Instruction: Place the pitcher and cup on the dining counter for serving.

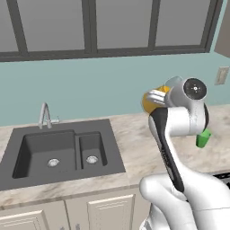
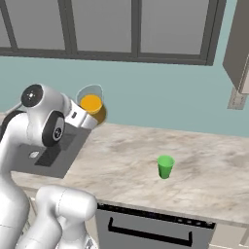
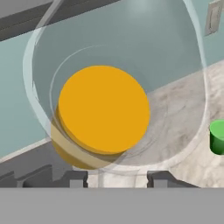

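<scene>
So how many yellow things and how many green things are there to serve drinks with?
Yellow: 1, the pitcher
Green: 1, the cup
Total: 2

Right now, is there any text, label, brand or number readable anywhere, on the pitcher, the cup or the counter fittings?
None readable.
Pitcher: plain, no label.
Cup: plain green, no print.
Wall plate: no marking shows.
Appliance front under the counter: dark panel and handle, no brand or digits visible.
</scene>
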Tool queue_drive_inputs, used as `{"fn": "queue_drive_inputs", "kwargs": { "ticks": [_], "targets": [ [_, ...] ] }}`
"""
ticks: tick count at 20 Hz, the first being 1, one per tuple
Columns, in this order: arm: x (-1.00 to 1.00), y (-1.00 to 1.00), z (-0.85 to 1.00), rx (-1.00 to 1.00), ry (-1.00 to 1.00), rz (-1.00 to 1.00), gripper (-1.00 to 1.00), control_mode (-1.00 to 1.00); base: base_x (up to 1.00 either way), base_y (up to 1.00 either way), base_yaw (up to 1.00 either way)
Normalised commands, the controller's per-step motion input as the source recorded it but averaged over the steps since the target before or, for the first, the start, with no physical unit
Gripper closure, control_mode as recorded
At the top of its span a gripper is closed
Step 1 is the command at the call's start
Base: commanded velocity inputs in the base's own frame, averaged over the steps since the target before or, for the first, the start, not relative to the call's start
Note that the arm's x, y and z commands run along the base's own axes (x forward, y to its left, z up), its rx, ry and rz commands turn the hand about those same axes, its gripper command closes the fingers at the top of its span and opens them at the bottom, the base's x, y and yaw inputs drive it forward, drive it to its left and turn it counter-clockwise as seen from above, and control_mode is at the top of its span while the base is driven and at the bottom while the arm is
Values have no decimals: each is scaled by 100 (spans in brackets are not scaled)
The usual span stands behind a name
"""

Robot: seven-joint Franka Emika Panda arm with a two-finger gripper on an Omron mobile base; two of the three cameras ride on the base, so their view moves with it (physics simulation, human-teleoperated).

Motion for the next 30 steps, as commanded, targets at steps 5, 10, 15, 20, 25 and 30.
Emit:
{"fn": "queue_drive_inputs", "kwargs": {
  "ticks": [5, 10, 15, 20, 25, 30],
  "targets": [
    [0, 0, 0, 0, 0, 0, 100, 100, -50, 14, 49],
    [0, 0, 0, 0, 0, 0, 100, 100, -31, 6, 97],
    [0, 0, 0, 0, 0, 0, 100, 100, -5, 0, 100],
    [0, 0, 0, 0, 0, 0, 100, 100, -1, 0, 100],
    [0, 0, 0, 0, 0, 0, 100, 100, -1, 0, 100],
    [0, 0, 0, 0, 0, 0, 100, 100, 0, 0, 100]
  ]
}}
